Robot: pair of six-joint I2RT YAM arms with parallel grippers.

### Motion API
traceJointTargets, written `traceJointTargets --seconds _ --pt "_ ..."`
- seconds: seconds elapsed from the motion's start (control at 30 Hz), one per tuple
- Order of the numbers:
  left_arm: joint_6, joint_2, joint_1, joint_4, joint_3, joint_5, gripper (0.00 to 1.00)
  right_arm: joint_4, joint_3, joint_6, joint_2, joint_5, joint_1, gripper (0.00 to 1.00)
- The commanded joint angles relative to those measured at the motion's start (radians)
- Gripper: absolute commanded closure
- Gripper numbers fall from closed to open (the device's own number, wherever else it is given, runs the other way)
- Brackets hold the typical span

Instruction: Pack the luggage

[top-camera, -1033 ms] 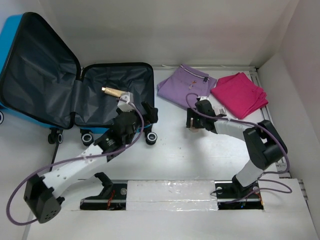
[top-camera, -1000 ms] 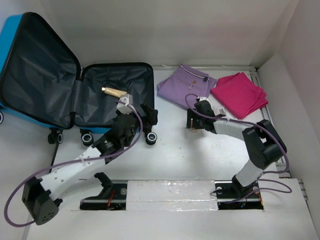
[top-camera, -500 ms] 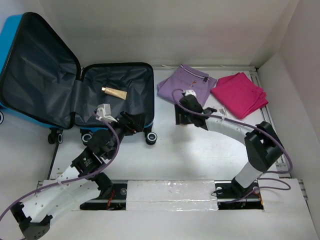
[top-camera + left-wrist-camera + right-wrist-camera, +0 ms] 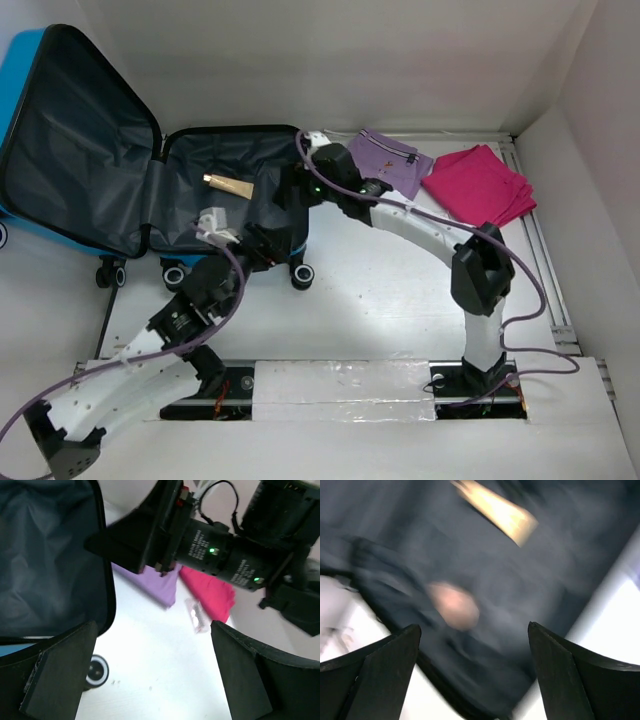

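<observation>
Top external: the luggage (image 4: 22,70) sits open at the far left of the table (image 4: 400,300). Its lid leans up on the left with the blue shell showing at the outer edge. The other half lies flat, dark lining up.
Tube: a tan tube (image 4: 228,185) lies on the lining of the flat half, near the middle.
Right gripper: the right gripper (image 4: 290,195) is over the right side of the flat half, to the right of the tan tube and apart from it. Can't tell if it touches the lining.
Right wrist view: blurred. The fingers (image 4: 375,665) are spread wide with nothing between them. Dark lining lies below, the tan tube is at the top, and there is a pale pinkish blob (image 4: 452,605) that I can't identify.
Left gripper: the left gripper (image 4: 270,248) is at the near edge of the flat half, just above the wheels (image 4: 302,275).
Left wrist view: the fingers (image 4: 60,675) are wide apart and hold nothing. The luggage rim is on the left, and the right arm (image 4: 220,555) crosses the top with green lights on.
Clothes: a purple garment (image 4: 390,160) and a pink garment (image 4: 480,188) lie folded side by side at the back, right of the luggage. The right arm passes over the purple one's near edge.
Packet: a small clear packet (image 4: 197,621) lies on the table just beside the pink garment.
</observation>
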State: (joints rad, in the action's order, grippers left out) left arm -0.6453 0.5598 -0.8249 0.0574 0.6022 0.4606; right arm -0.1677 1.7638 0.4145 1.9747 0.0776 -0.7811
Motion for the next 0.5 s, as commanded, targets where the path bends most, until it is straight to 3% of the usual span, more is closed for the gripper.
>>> traceJointTargets --seconds 0.0,0.13,0.2,0.23,0.27,0.3,0.37,0.47 --pt "0.013 0.116 -0.006 0.047 0.004 -0.083 0.07 0.034 -0.142 0.029 -0.178 -0.036 0.072 0.06" --pt "0.038 0.331 -0.031 0.143 0.051 -0.187 0.07 0.043 -0.403 0.015 -0.442 -0.165 0.189 0.19" --pt "0.079 0.455 -0.08 0.183 0.143 -0.172 0.06 0.043 -0.545 0.006 -0.625 -0.215 0.233 0.45" --pt "0.099 0.603 -0.158 0.183 0.195 -0.113 0.05 0.043 -0.59 0.006 -0.689 -0.275 0.255 0.59" --pt "0.116 0.688 -0.187 0.159 0.258 -0.096 0.03 0.043 -0.666 0.006 -0.75 -0.297 0.31 0.78" --pt "0.131 0.774 -0.21 0.142 0.327 -0.096 0.03 0.034 -0.693 0.006 -0.807 -0.312 0.341 0.86" --pt "0.157 1.029 -0.25 0.113 0.555 -0.146 0.01 -0.006 -0.731 0.006 -0.947 -0.323 0.434 0.9" --pt "0.214 1.352 -0.296 0.017 0.892 -0.1 0.01 -0.059 -0.756 0.006 -1.065 -0.312 0.505 0.73"
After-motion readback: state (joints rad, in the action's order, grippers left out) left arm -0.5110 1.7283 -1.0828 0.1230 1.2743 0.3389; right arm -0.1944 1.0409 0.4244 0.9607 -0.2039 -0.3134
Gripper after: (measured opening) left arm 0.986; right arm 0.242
